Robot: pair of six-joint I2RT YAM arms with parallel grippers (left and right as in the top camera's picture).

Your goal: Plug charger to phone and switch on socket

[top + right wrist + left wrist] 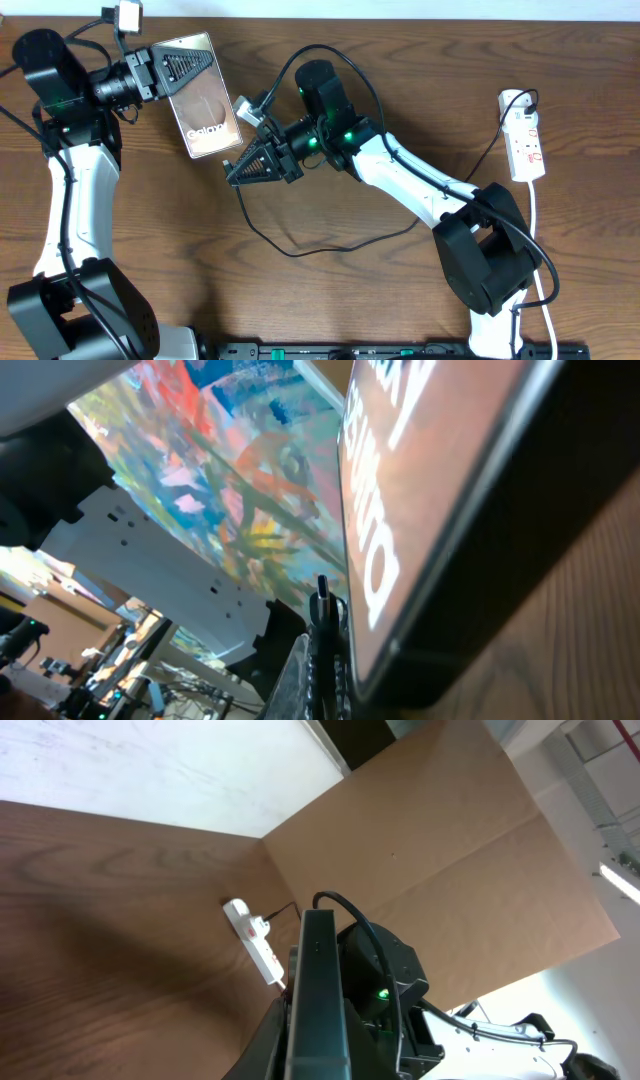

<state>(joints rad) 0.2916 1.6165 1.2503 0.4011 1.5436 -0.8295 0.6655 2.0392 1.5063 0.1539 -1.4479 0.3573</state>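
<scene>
Our left gripper [188,62] is gripping the phone [205,100] at its top end. Our right gripper [233,171] is pinching the charger [322,598] tip just beside the phone's bottom edge, so we are trying to line it up straight.

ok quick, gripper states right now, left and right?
Left gripper: closed, holding the phone.
Right gripper: closed, holding the charger by its plug tip.

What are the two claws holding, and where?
The left gripper clamps the phone by the end away from its lettering; the right gripper pinches the charger just behind its plug tip.
</scene>
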